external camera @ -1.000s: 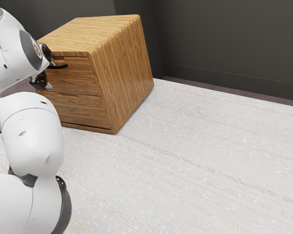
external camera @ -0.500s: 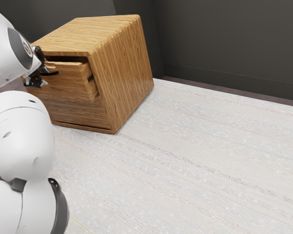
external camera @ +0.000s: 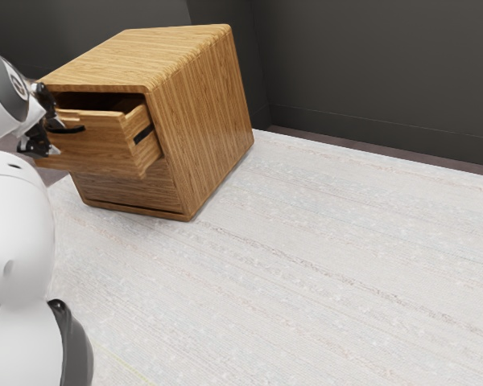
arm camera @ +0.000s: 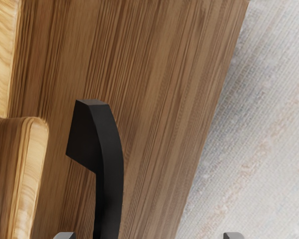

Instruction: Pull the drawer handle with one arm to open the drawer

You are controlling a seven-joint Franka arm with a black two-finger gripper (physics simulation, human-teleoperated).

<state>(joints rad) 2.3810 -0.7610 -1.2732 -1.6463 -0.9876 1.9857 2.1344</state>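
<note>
Black-fingered, held the claw (external camera: 55, 126) wide astride the handle (arm camera: 110, 164), unclamped, with top drawer (external camera: 105, 145) partway out of cabinet (external camera: 197, 104).

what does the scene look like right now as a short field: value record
cabinet: wooden, two drawers, standing on the pale surface
top drawer: pulled partway out
lower drawer: shut
handle: black bar on the top drawer's front
hand: at the handle, fingers look open with the handle between them
task state: drawer partly open
</note>
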